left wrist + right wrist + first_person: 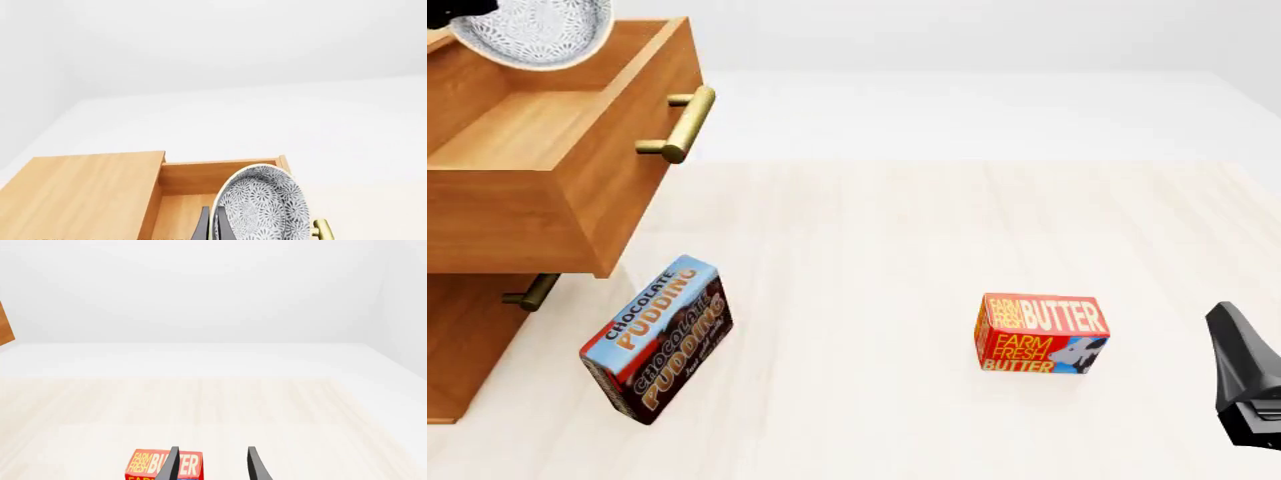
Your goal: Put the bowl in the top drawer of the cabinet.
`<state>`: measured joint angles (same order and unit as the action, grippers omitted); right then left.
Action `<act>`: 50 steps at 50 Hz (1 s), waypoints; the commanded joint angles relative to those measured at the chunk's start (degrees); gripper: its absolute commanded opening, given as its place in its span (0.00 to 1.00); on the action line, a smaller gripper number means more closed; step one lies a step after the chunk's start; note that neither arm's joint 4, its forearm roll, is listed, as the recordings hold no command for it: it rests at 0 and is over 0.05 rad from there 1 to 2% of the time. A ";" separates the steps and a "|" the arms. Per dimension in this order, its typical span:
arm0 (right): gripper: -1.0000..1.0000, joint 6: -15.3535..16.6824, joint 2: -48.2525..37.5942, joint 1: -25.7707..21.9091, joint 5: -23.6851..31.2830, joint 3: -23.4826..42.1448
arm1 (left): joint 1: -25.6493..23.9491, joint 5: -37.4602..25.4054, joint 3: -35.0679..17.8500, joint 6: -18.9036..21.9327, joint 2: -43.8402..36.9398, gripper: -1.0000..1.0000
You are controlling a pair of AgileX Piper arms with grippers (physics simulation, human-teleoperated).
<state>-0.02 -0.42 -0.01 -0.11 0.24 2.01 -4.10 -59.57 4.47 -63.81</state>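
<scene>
Over the top drawer [547, 130] — left gripper [212, 227] grips bowl [263, 205].

We see the top drawer [554, 150] pulled out, its inside bare wood open from above; its brass handle [678, 125] juts tableward, and the pudding box [657, 338] stands just below it.

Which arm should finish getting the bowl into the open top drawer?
Left. Its hand already grips the bowl above the top drawer. The right hand is open and empty, over by the butter box.
</scene>
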 commanded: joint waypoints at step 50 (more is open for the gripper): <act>1.00 -0.01 0.00 0.01 0.00 0.00 | 5.34 7.03 2.50 -0.74 -12.82 0.00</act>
<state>-0.02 -0.42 -0.01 -0.11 0.24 7.47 2.69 -56.92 3.78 -75.74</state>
